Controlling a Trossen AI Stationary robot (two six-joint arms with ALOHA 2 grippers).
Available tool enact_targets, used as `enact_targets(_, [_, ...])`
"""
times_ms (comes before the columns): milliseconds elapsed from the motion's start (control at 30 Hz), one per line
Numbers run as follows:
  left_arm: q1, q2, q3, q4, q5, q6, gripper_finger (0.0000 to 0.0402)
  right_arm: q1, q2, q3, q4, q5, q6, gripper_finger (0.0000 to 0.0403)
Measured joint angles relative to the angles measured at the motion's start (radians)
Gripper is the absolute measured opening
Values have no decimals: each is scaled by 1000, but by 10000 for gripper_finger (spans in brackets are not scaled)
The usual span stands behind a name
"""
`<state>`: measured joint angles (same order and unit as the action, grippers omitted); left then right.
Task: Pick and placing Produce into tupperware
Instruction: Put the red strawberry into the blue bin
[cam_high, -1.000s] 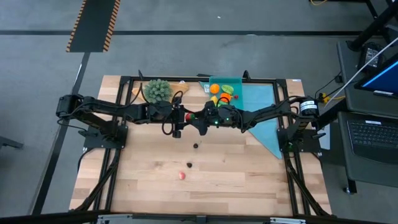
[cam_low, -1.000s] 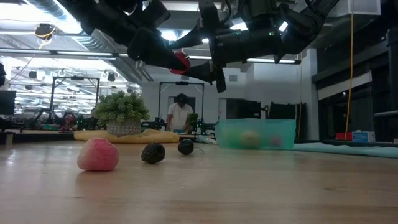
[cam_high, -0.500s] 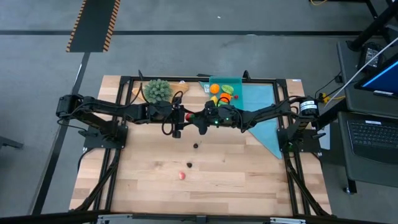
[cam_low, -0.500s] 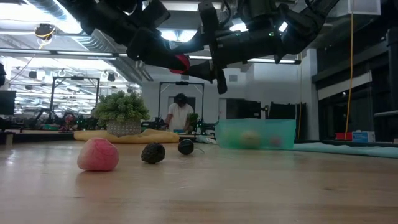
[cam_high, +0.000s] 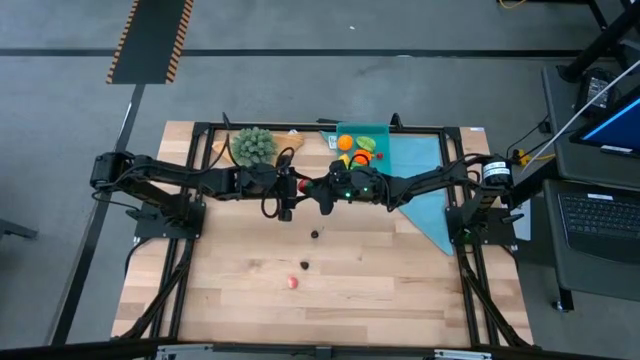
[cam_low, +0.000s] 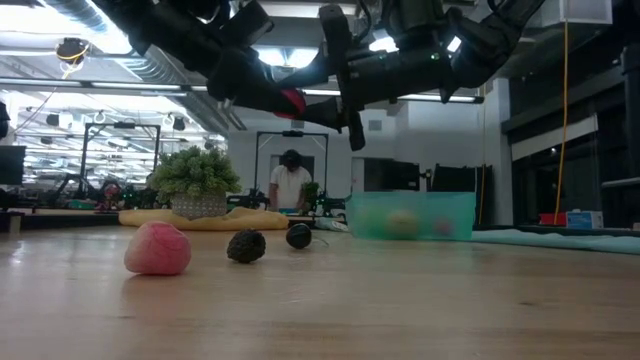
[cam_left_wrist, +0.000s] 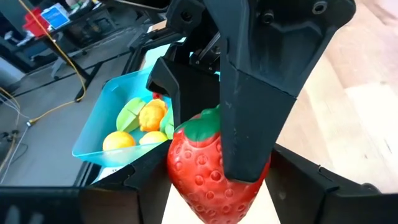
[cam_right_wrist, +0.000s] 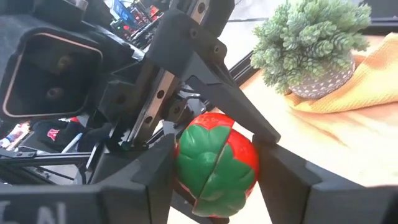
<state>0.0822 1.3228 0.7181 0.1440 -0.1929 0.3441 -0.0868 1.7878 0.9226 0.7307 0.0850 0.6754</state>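
Red strawberry sits mid-air above the desk, between both grippers' fingers. Right gripper has closed onto it; left gripper appears to be loosening, so a handover toward the tupperware is likely.

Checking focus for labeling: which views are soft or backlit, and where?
Low view: tupperware blurred, arms silhouetted against ceiling lights, pink fruit sharper. Left wrist view: strawberry sharp between the two tools, tupperware behind slightly soft. Right wrist view: plant brightly lit.
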Motion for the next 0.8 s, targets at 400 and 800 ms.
enact_targets(400, [-4,0,-1,-5,-19,7,230,-24,-1,0,-8,-54,-4,185])
enact_targets(800, [-7,-65,-3,-58,-23,17,230,-35,-6,1,16,-72,-28,180])
